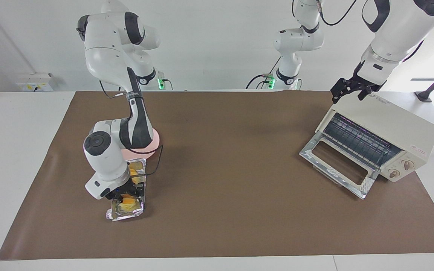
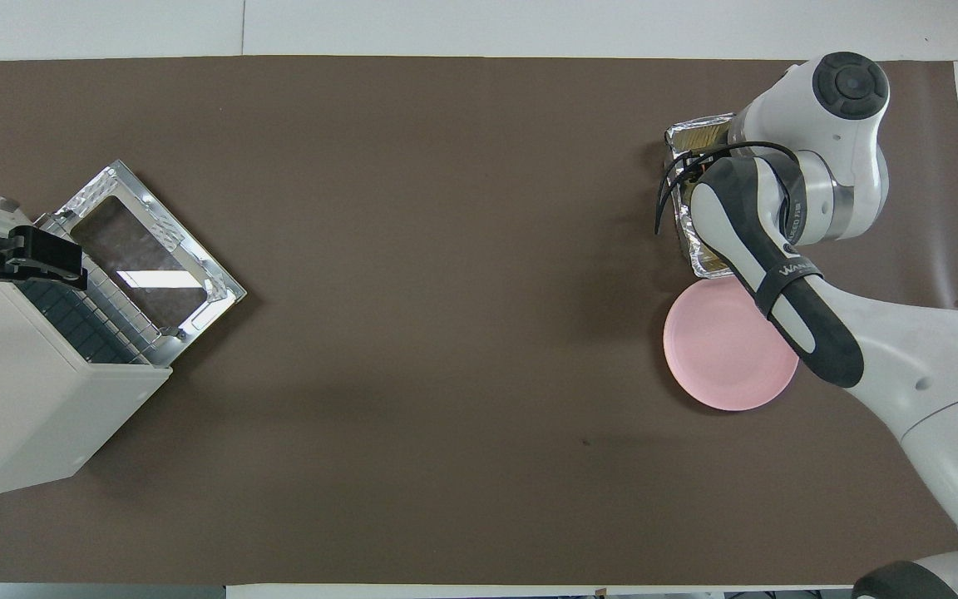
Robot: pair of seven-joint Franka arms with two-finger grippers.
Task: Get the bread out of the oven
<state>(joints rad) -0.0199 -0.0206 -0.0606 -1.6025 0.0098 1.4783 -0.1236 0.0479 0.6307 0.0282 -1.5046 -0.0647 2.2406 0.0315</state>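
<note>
Your right claw (image 1: 127, 192) is down in the foil tray (image 1: 126, 213) at the right arm's end of the desk (image 1: 232, 210), set over the bread (image 1: 128, 202). You can see only the orange-yellow end of the loaf past the wrist in the facing view, and the arm hides it from above, so you cannot tell whether the fingers are clenched on it or merely around it. The tray lies just beside the pink plate (image 2: 720, 353), farther from the robots than the plate.

Your left claw (image 1: 347, 89) waits high over the open front of the oven (image 1: 394, 130), and it stands released with nothing in it. The oven sits at the left arm's end of the desk with its glass door (image 1: 339, 165) dropped fully open onto the brown mat and the wire rack (image 1: 356, 141) showing inside.
</note>
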